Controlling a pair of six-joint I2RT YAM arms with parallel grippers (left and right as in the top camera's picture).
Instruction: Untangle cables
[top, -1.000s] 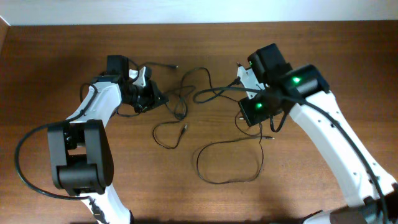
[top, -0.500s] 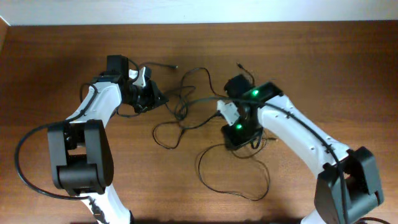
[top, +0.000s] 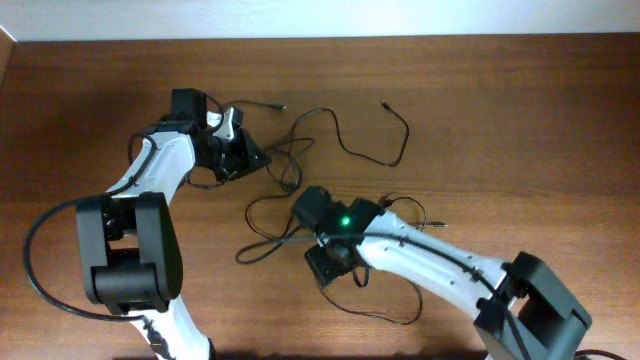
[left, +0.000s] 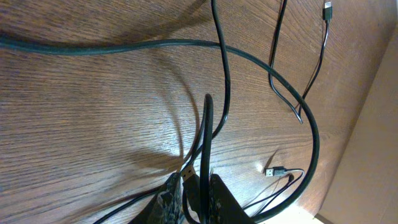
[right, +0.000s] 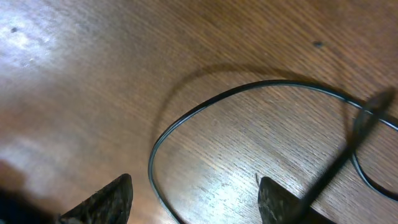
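Several thin black cables (top: 372, 156) lie in loose loops across the brown table (top: 520, 120), with a tangle near the left gripper (top: 250, 157). In the left wrist view the left gripper (left: 194, 182) is slightly open over a cable strand (left: 206, 124) and a plug end beside it. Another small plug (left: 273, 171) lies on the wood close by. The right gripper (top: 316, 240) hovers low over the table's middle. Its jaws stand wide apart in the right wrist view (right: 194, 186), with a curved strand (right: 205, 106) lying on the wood between them, not gripped.
Thicker black cables run from the arms' bases (top: 40, 250). A long loop of cord (top: 385, 300) lies under the right arm. The table's back edge meets a pale wall (top: 320, 20).
The right arm swung from the back right down to the table's middle, and its jaws went from shut to open, dropping the strand at the back right. The left arm stayed put.
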